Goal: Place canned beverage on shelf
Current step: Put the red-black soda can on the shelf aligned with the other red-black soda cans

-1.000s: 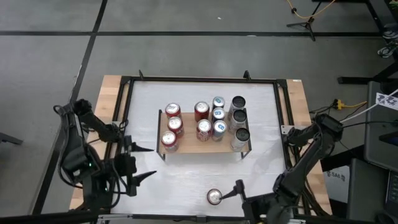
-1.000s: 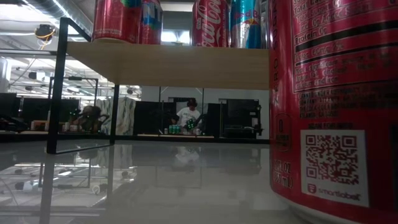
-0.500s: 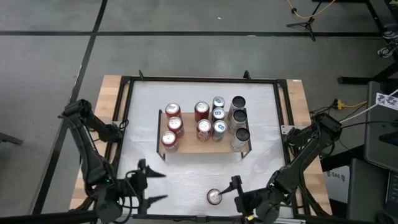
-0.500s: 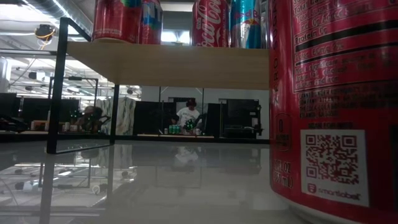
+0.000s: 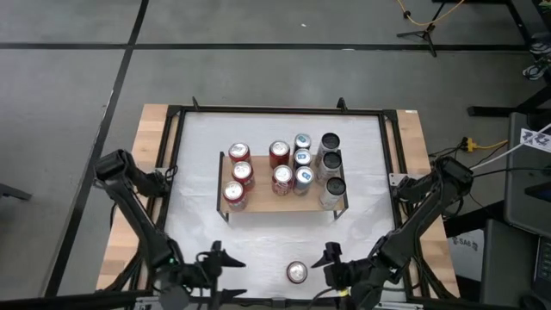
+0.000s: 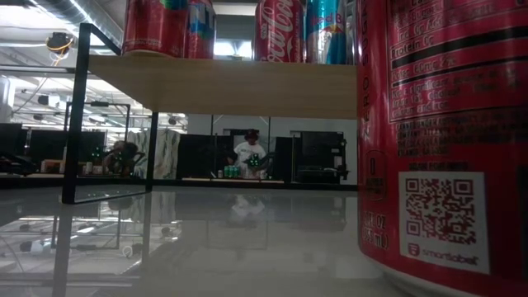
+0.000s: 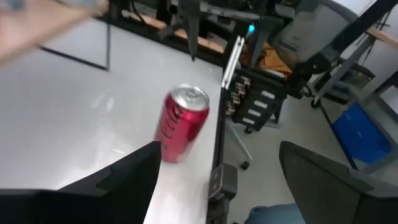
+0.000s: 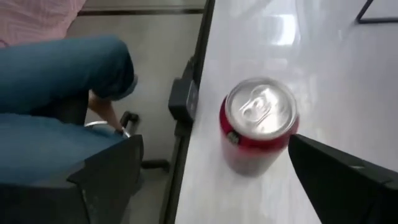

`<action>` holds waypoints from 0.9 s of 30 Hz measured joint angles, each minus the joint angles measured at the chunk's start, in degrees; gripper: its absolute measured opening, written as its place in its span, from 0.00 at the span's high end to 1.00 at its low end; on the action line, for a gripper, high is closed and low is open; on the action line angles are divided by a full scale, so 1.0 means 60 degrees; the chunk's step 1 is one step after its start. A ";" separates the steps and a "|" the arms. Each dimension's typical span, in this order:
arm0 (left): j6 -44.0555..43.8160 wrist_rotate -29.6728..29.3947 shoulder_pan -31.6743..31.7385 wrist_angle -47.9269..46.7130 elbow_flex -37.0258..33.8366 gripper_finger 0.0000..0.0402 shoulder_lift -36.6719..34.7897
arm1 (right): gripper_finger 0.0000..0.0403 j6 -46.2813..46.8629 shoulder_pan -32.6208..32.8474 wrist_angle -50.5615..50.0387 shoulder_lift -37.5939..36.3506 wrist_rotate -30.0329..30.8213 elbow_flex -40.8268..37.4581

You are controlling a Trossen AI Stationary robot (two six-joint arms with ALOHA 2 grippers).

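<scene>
At the table's near edge, both open tools, left tool (image 5: pixel 225 261) and right tool (image 5: pixel 328 257), flank the red can (image 5: pixel 296 273).

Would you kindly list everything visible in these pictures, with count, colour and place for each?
loose can: one, red, upright near the white table's front edge, between the two grippers, untouched
shelf: one, light wood top, black legs, mid-table
red cans: five, on the shelf's left and middle
blue cans: three, in a row right of the red ones
dark cans: three, at the shelf's right end
table: one, white top, black frame
person: pink top, jeans, beside the table's front edge
left gripper: fingers open, left of the loose can
right gripper: fingers open, right of it
</scene>
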 joint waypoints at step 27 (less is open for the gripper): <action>0.1245 0.3251 0.1701 0.7247 -0.0002 0.20 0.4417 | 0.03 0.1003 0.0697 -0.0083 0.1378 0.1300 -0.0129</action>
